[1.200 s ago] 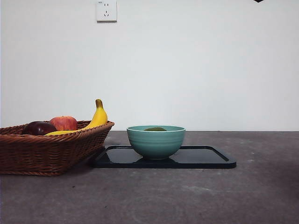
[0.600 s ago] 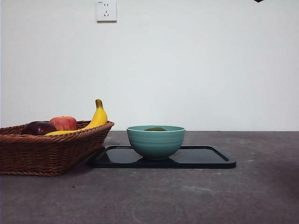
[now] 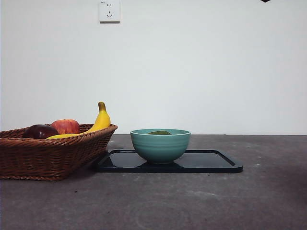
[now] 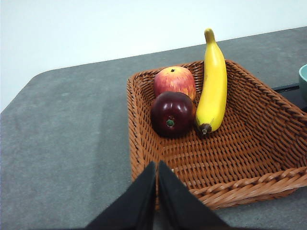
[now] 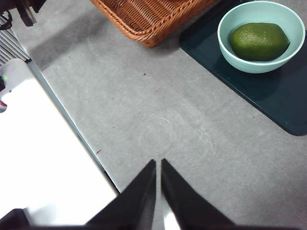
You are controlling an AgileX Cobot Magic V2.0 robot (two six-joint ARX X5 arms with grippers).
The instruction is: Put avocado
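My left hand (image 4: 157,165) is closed, empty, over basket (image 4: 249,158) edge; right hand (image 5: 158,163) closed, empty, above bare bench (image 5: 158,110). Avocado (image 5: 259,41) sits in bowl (image 5: 230,19) on tray (image 5: 288,96). No readable writing I can see.

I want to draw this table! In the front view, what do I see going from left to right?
Wicker basket first, holding a dark maroon fruit, then a red apple, then a banana; next the teal bowl with the avocado peeking over its rim, standing on a black tray that stretches farthest right.
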